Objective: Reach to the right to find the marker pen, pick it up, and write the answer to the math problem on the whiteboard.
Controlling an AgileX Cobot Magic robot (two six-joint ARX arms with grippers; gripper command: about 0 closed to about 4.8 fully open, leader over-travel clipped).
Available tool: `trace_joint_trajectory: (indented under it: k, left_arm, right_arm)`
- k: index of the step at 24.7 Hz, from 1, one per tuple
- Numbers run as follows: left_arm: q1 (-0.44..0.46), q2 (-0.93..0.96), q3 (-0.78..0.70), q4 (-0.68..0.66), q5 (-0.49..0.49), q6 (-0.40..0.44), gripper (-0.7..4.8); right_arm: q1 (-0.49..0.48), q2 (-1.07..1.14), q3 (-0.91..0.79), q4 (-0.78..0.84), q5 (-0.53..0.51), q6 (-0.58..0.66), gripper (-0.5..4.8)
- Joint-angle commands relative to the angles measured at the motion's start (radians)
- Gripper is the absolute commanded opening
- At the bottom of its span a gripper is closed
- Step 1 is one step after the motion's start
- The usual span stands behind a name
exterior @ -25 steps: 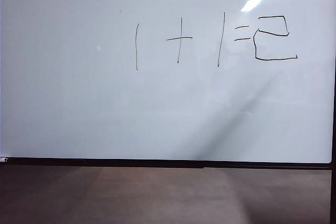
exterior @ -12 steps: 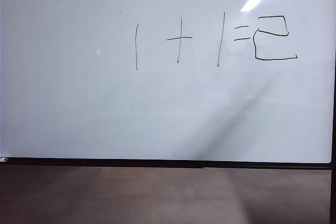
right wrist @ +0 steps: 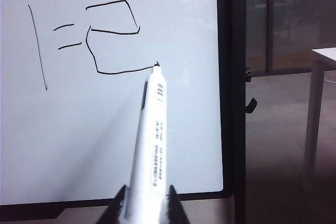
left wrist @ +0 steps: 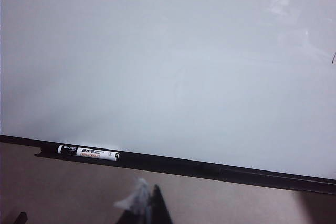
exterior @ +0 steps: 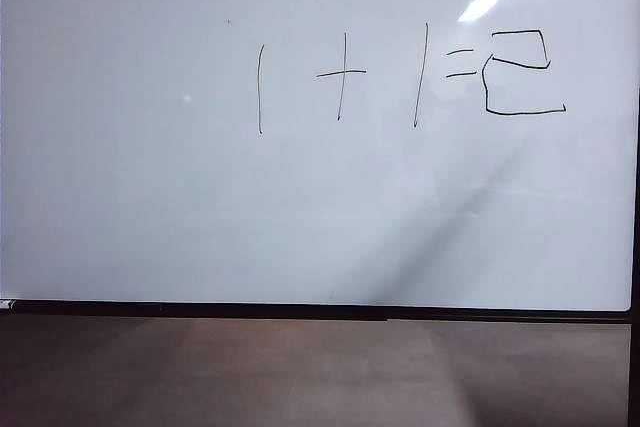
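Filling the view, the whiteboard [exterior: 150, 197] fronts a brown floor [exterior: 300, 377].

A second marker [left wrist: 88, 152] lies on the tray ledge [left wrist: 210, 169].

Black, pointed, wedge-shaped fingers [right wrist: 176, 205] on the right gripper [right wrist: 147, 208]; left gripper [left wrist: 149, 205] equally dark.

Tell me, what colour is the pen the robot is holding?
White with a black tip; the marker pen shows best in the right wrist view, held in the right gripper.
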Motion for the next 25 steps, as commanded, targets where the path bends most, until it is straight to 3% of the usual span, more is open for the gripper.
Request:
trace_joint_trajectory:
  k: [1, 13, 25]
  left_arm:
    - [-0.022, 0.001, 0.001, 0.015, 0.004, 0.024, -0.04]
    - [-0.047, 0.001, 0.001, 0.011, 0.023, 0.079, -0.04]
    - [-0.047, 0.001, 0.001, 0.006, 0.023, 0.079, -0.04]
  right_arm:
    - [0.001, -0.001, -0.005, 0.016, -0.001, -0.005, -0.01]
    - [0.001, -0.001, -0.005, 0.016, -0.001, -0.005, -0.01]
    - [0.001, -0.001, -0.005, 0.016, -0.001, -0.005, -0.01]
